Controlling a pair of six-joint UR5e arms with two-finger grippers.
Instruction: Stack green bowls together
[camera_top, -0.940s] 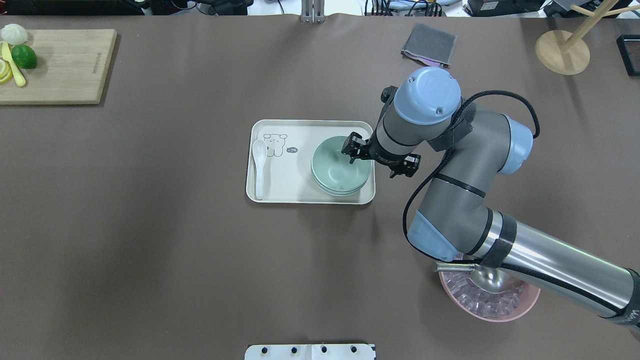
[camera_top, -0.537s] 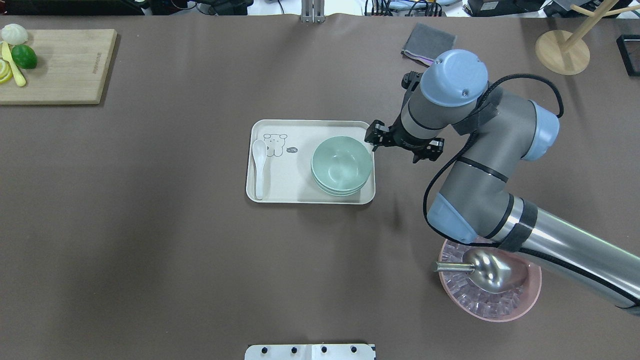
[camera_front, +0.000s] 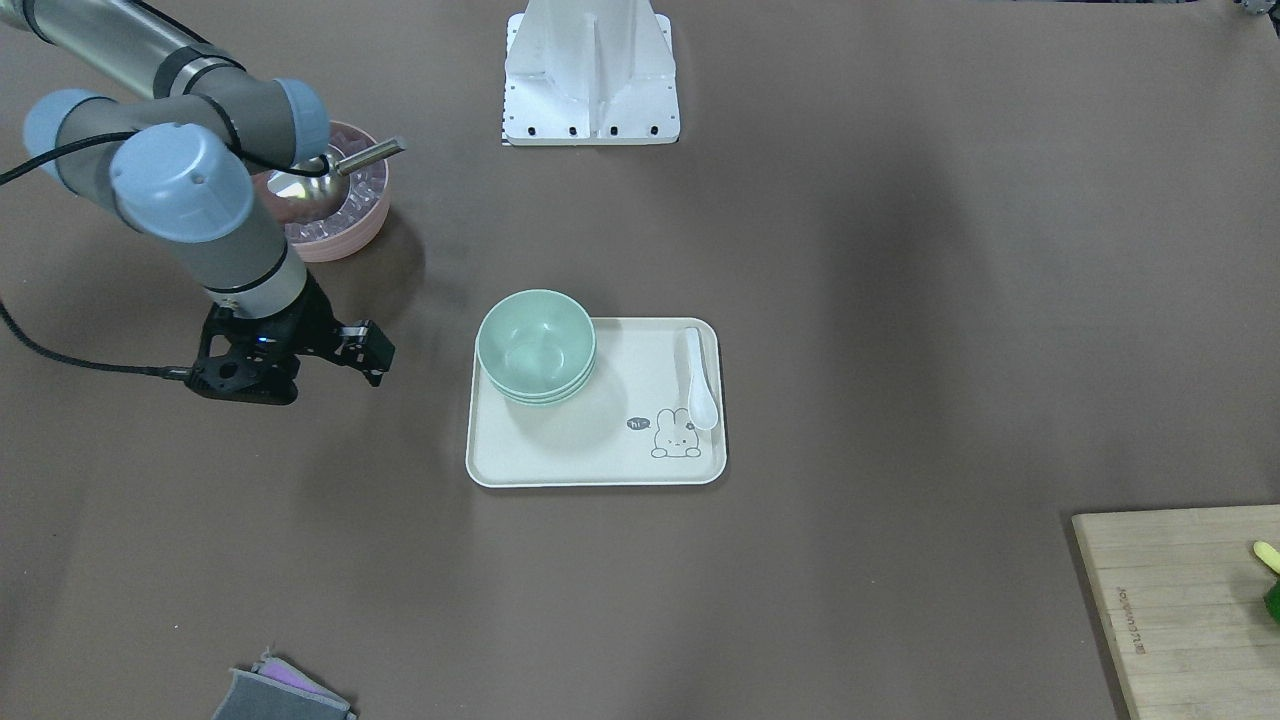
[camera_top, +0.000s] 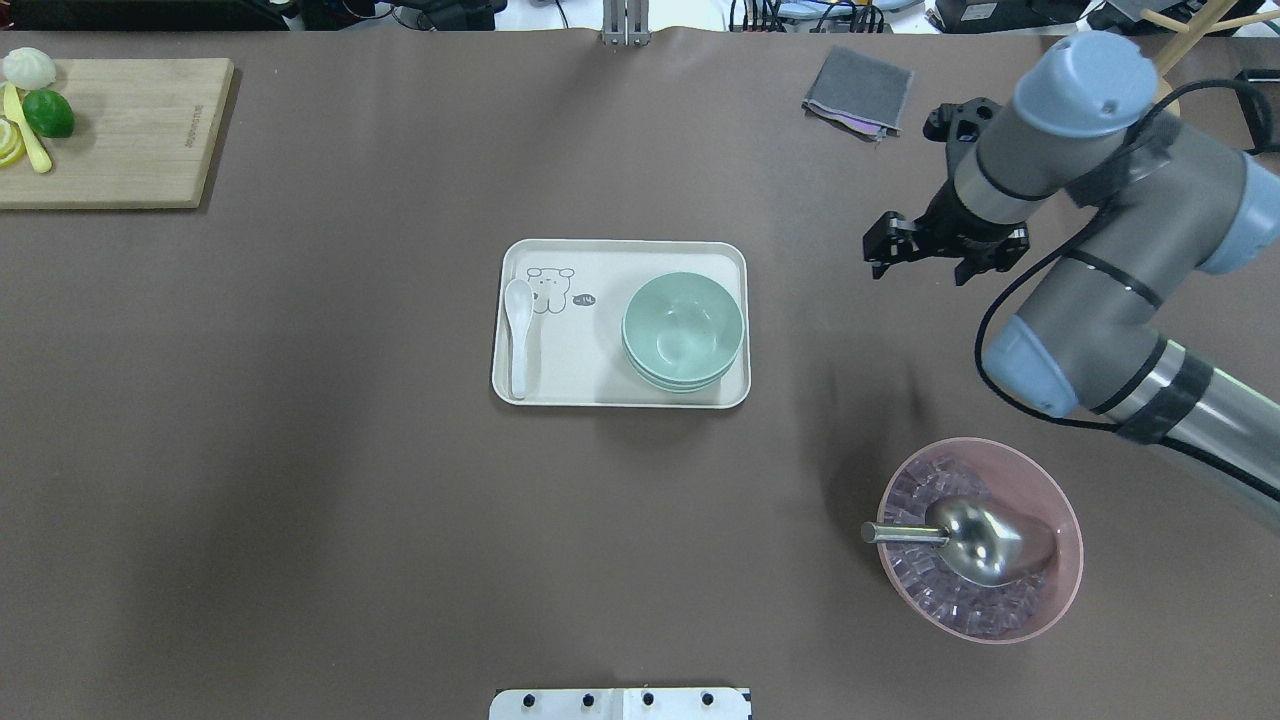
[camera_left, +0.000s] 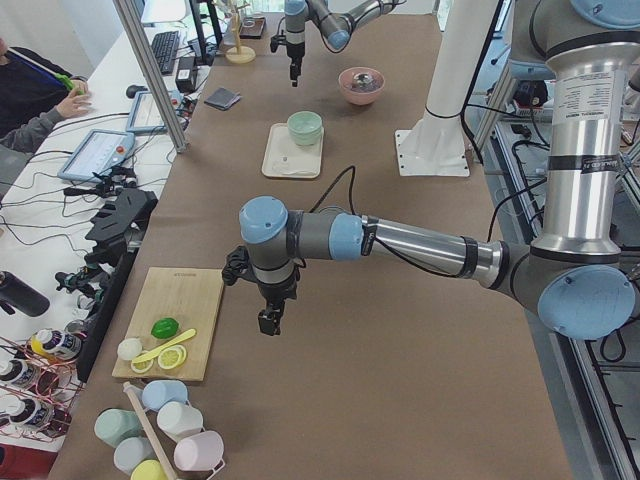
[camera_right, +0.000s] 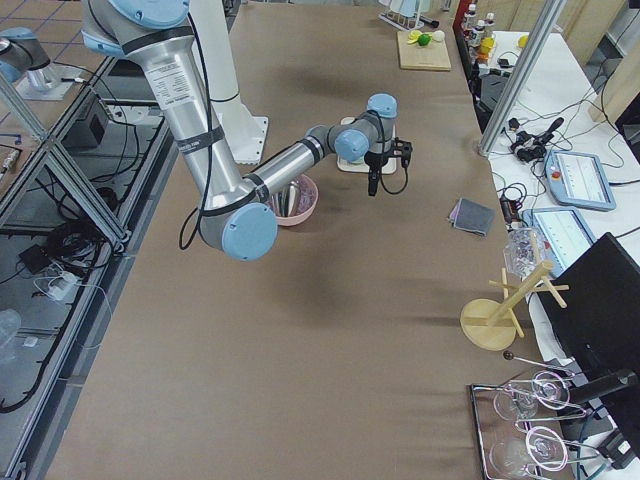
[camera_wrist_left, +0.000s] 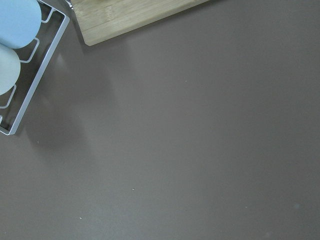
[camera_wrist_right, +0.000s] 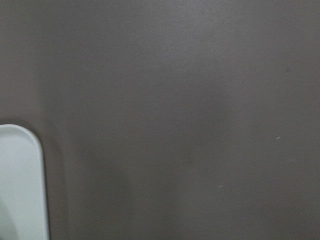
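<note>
Overhead exterior: three green bowls (camera_top: 683, 330) nested as one stack on the single tray (camera_top: 570, 375), beside one white spoon (camera_top: 518, 335). Right gripper (camera_top: 888, 243) well apart, left gripper (camera_left: 268, 320) farther; right one open, left one open or closed, cannot tell.

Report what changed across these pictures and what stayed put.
The right pincer swung off the stack of green bowls, out to the robot's right and farther from its base, and now hangs over the table, clear of the tray. No grasp or release shows. The stack, tray, white spoon and pink bowl stayed put.
</note>
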